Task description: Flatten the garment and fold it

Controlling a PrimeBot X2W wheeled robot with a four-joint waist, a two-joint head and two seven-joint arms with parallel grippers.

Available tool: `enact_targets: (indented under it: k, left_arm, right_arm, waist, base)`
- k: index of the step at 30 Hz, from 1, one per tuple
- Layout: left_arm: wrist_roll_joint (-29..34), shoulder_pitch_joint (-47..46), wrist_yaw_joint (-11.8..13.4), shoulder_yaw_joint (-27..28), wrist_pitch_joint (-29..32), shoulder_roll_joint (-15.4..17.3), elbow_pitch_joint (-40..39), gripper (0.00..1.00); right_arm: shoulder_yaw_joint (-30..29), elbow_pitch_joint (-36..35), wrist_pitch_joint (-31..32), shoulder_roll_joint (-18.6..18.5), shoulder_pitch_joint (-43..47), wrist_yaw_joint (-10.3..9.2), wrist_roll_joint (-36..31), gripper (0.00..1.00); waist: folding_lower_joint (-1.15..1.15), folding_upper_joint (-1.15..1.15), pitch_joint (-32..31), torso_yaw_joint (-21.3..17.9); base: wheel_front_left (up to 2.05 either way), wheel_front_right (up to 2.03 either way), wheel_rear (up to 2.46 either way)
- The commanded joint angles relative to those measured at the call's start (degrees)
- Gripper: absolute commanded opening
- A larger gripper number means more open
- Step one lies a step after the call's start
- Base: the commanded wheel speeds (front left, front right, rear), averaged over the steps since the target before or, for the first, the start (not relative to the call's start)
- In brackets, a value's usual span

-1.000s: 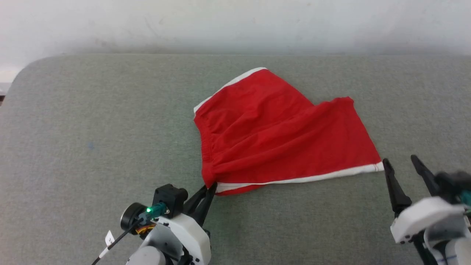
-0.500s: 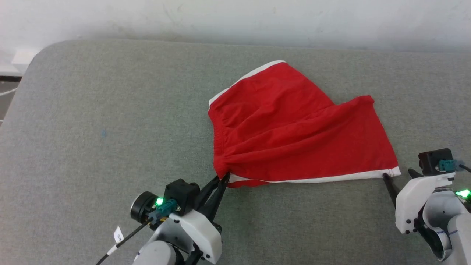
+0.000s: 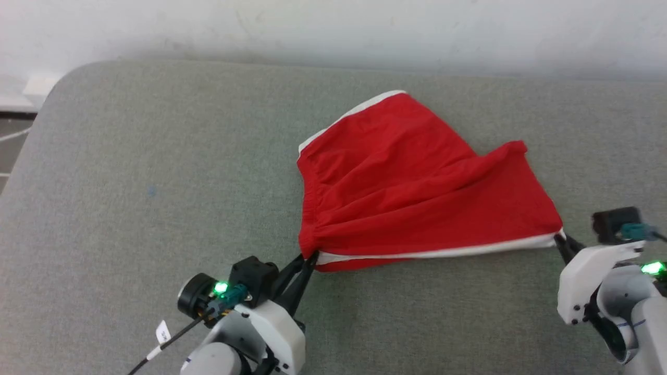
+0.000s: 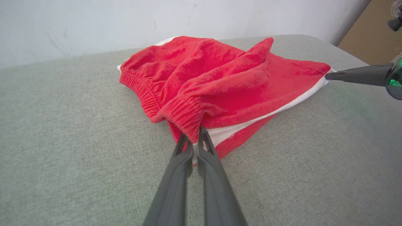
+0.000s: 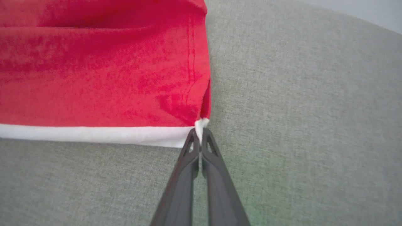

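Flat on grey woven-fabric worktop (image 3: pixel 156 208): bright red soft-fabric shorts (image 3: pixel 417 182) w/ white trim, rumpled, stretched betw. both grippers. L gripper (image 4: pixel 192 135) is clamped on the gathered elastic waistband corner, w/ ribbed folds bunched just past its dark tips. R gripper (image 5: pixel 198 133) is pinched tight on the white hem corner, and a smooth white stripe runs sideways from its tips. Diagonal creases across the cloth betw. them.

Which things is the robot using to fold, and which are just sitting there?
For the job:
red shorts, still rumpled
left gripper, jaws shut on the waistband corner
right gripper, jaws shut on the white hem corner

Just there:
grey padded surface under the shorts
white wall behind it
tan panel past the surface's far corner, in the left wrist view
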Motion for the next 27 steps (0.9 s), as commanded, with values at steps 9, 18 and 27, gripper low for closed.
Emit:
enact_targets:
  k: [9,18,27]
  left_arm:
    - [-0.80,-2.09,0.14,2.91,2.57,5.30,-7.14,0.00]
    - [-1.28,-11.68,-0.25,6.95,10.07,10.90,-20.40,0.00]
    - [-4.02,-22.85,0.24,12.05,14.73,12.40,-27.81,0.00]
  right_arm:
    - [-1.55,-11.64,-1.24,-0.75,-1.05,-0.13,13.25,0.00]
    - [-5.41,-27.54,6.15,-3.22,-7.70,-0.13,19.28,0.00]
    - [-7.33,-33.55,15.05,-2.69,-18.50,-0.13,21.49,0.00]
  waist:
    - [0.00,0.00,-6.70,-3.22]
    - [0.00,0.00,-10.27,-5.76]
    - [0.00,0.00,-9.68,-8.28]
  base:
    - [0.00,0.00,0.00]
    - [0.00,0.00,0.00]
    - [0.00,0.00,0.00]
